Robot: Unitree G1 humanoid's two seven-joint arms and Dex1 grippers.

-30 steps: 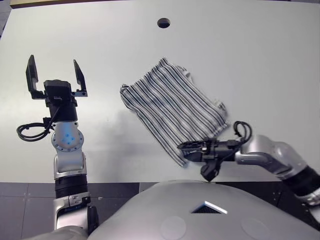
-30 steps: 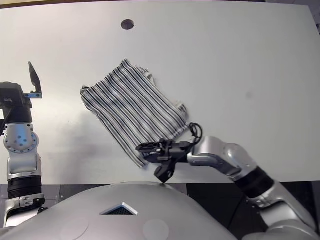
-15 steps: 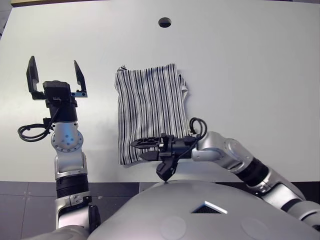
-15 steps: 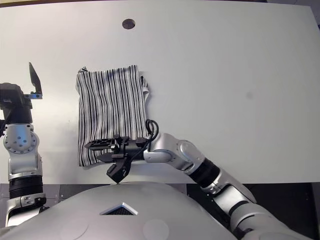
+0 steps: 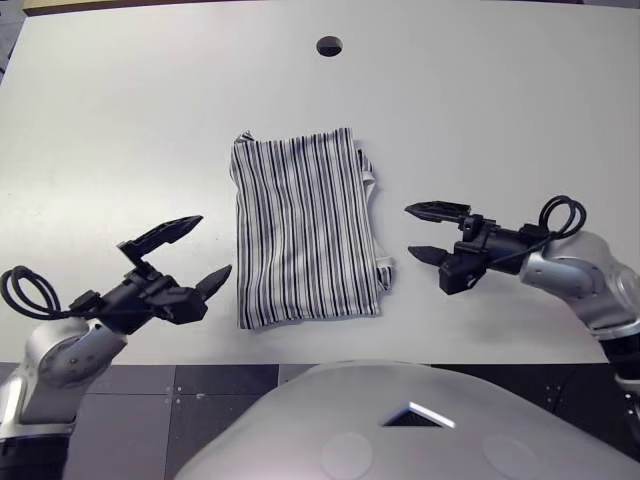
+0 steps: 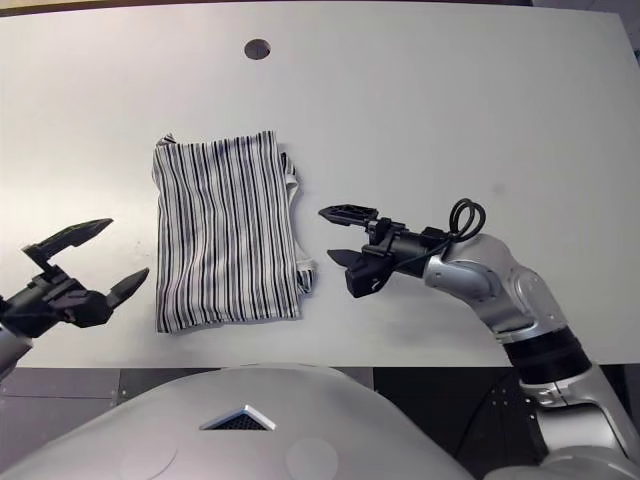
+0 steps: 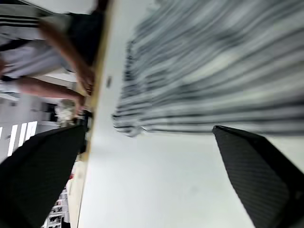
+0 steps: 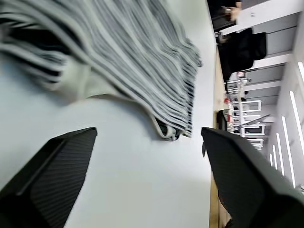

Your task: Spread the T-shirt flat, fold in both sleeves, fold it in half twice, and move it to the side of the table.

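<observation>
Lying folded on the bench (image 5: 520, 110), the striped T-shirt (image 5: 305, 235) is flanked by two tools. The left tool (image 5: 214, 244) and right tool (image 5: 410, 231) are held wide, clear of it.

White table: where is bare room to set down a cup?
Bare: the far right of the white table, beyond the right gripper; its far left corner; the strip between the round dark hole and the folded striped T-shirt. Crowded: the near middle, where the left gripper and right gripper flank the T-shirt.
</observation>
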